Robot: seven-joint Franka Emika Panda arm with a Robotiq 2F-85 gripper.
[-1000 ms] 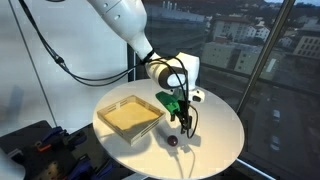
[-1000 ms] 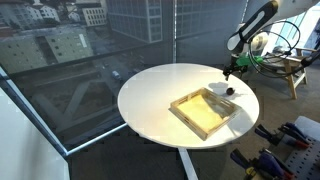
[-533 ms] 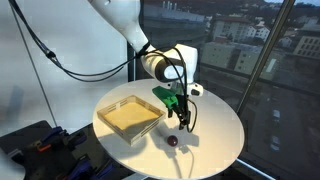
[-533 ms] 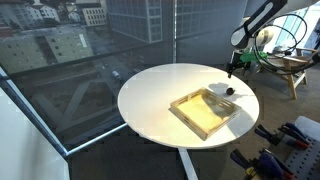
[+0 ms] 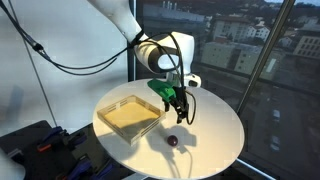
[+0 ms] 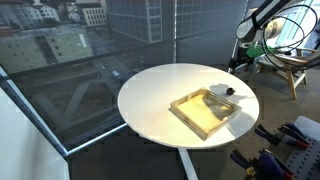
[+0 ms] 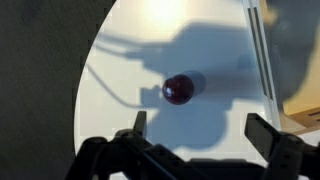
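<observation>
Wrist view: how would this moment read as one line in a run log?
gripper: open, empty | below it: dark red ball on white table | wooden tray: beside ball, apart

We read no text, labels or numbers in any view. The dark ball ahead of the jaws shows none.

Daylight pours through the windows in both exterior views, and the white desk glows, shadows soft. Wrist view's blurry, with glare washing out the desk's far edge and the tool's shadow sprawling dark across it.
</observation>
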